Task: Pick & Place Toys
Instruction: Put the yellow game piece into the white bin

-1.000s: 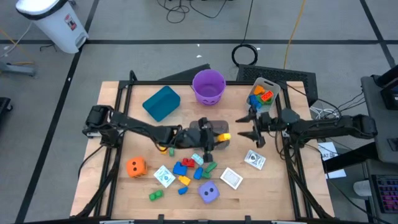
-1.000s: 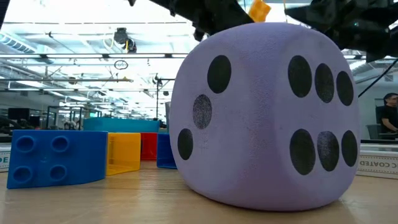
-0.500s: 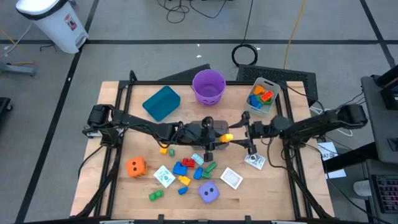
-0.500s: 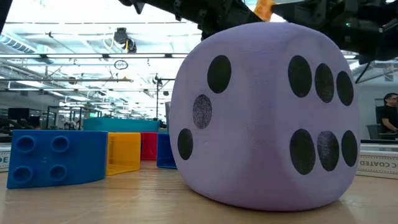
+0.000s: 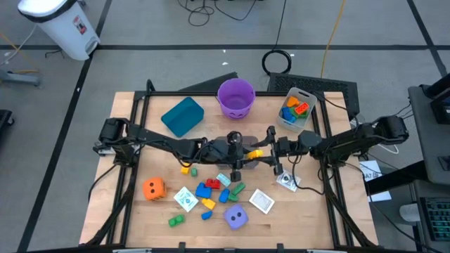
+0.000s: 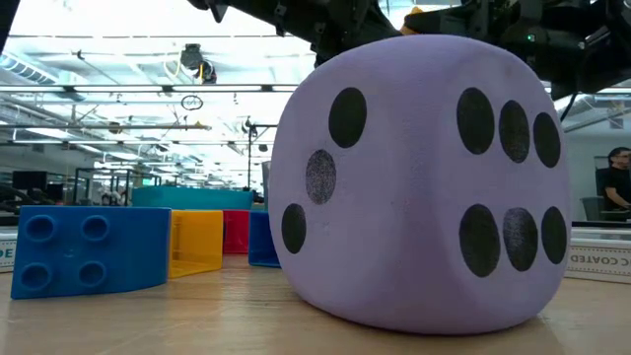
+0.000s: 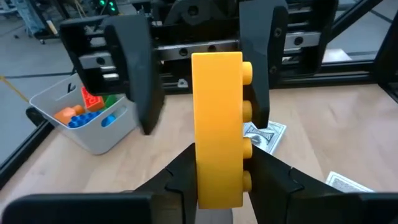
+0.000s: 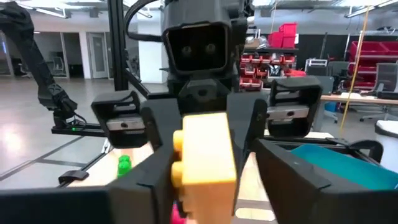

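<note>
Table (image 5: 309,211) centre: left pincer (image 5: 254,154) grips yellow block (image 7: 217,124); right pincer (image 5: 268,152) flanks it.

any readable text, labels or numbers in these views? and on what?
"COATED": on a pale strip at table level, right of the purple die; letters before it are cut off.
Purple die: black pips only, no digits.
Cards: print too small to read.
White bin, red label: too small to read.

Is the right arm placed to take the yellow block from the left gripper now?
Probably yes. The left gripper holds the yellow block upright above mid-table, and the right gripper faces it with a finger on each side; nothing sits between them.
</note>
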Controlling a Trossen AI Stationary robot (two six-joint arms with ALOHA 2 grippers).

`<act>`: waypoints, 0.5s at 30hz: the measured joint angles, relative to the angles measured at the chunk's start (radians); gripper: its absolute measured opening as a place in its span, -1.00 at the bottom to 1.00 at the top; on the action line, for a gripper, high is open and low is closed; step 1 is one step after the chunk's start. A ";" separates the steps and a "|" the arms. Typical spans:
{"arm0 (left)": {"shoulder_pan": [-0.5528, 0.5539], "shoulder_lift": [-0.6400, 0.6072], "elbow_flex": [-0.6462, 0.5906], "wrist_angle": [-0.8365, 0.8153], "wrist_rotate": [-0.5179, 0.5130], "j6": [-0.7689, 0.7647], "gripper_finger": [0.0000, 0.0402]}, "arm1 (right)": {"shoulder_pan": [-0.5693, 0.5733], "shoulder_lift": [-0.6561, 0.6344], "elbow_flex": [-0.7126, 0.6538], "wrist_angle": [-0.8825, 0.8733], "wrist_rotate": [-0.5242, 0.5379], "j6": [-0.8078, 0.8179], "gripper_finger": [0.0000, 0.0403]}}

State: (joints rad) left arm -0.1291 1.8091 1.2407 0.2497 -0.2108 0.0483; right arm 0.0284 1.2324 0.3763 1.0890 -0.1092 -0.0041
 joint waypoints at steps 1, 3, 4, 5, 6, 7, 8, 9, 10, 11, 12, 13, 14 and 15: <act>0.000 0.000 0.000 0.000 0.000 0.000 -0.46 | 0.000 0.000 0.000 -0.001 0.000 0.003 -0.17; 0.001 0.000 0.000 0.000 -0.001 0.000 -0.49 | 0.000 0.000 0.000 -0.003 -0.003 0.003 -0.32; 0.002 0.000 0.000 -0.001 -0.003 0.000 -0.49 | 0.000 0.000 0.000 -0.004 -0.003 0.004 -0.40; 0.002 0.000 0.000 -0.001 -0.007 -0.001 -0.48 | 0.000 0.000 0.000 -0.004 -0.004 0.004 -0.47; 0.002 0.000 0.000 -0.001 -0.009 -0.001 -0.46 | 0.000 0.000 0.000 -0.004 -0.004 0.003 -0.55; 0.001 0.000 0.000 0.000 -0.013 -0.003 -0.43 | 0.000 0.000 0.000 -0.004 -0.005 -0.001 -0.62; 0.001 0.000 0.000 0.000 -0.020 -0.004 -0.39 | 0.000 0.000 0.000 -0.004 -0.005 -0.004 -0.68; 0.000 0.000 0.000 0.000 -0.027 -0.003 -0.35 | 0.000 0.000 0.000 -0.004 -0.004 -0.006 -0.70; 0.001 0.000 0.000 0.000 -0.026 -0.004 -0.31 | 0.000 0.000 0.000 -0.004 -0.003 -0.008 -0.71; 0.001 -0.001 0.000 0.000 -0.027 -0.001 -0.27 | -0.001 0.000 0.000 -0.007 0.000 -0.008 -0.71; 0.001 -0.006 0.000 -0.011 -0.026 0.006 -0.23 | -0.004 -0.003 0.000 -0.011 0.001 -0.007 -0.71; 0.001 -0.012 0.000 -0.029 -0.027 0.016 -0.21 | -0.008 -0.011 0.000 -0.021 0.003 -0.004 -0.71; 0.002 -0.023 0.000 -0.050 -0.026 0.025 -0.18 | -0.012 -0.021 0.000 -0.031 0.004 0.001 -0.71; 0.004 -0.038 0.000 -0.081 -0.026 0.029 -0.16 | -0.018 -0.036 0.000 -0.044 0.003 0.006 -0.71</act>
State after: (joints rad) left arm -0.1255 1.7709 1.2407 0.1683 -0.2371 0.0772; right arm 0.0101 1.1968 0.3763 1.0446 -0.1059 0.0022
